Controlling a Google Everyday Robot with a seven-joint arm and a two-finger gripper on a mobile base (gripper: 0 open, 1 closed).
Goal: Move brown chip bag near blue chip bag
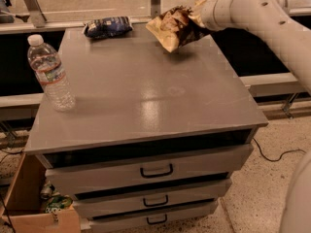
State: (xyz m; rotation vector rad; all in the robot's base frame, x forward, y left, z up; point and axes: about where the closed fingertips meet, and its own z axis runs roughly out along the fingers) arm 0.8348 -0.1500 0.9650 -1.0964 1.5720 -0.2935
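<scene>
Two bags: the brown chip bag [172, 27] is in the air over the far right part of the cabinet top [146, 96]. The blue chip bag [108, 26] lies at the far edge to its left, with a strip of bare top between them.
Gripper: the gripper [197, 14] sits at the end of the arm [262, 18] reaching in from the upper right, at the brown bag's right end. Its jaws pinch that end, mostly hidden by crumpled foil.
Why held so: gripped at one end, the bag hangs tilted with its lower corner over its own shadow. This keeps it clear of the surface, so it should not drag.
Step in hand: carrying, by my judgement; the bag is not yet set down.
What is left: a short way left toward the blue bag, then lower and let go beside it, not on it.
Water bottle: the water bottle [50, 74] stands upright at the left edge, well apart from that path.
Risk: a crinkly bag held by one end may swing or slip. Set down too close, it could push the blue bag off the back edge.
</scene>
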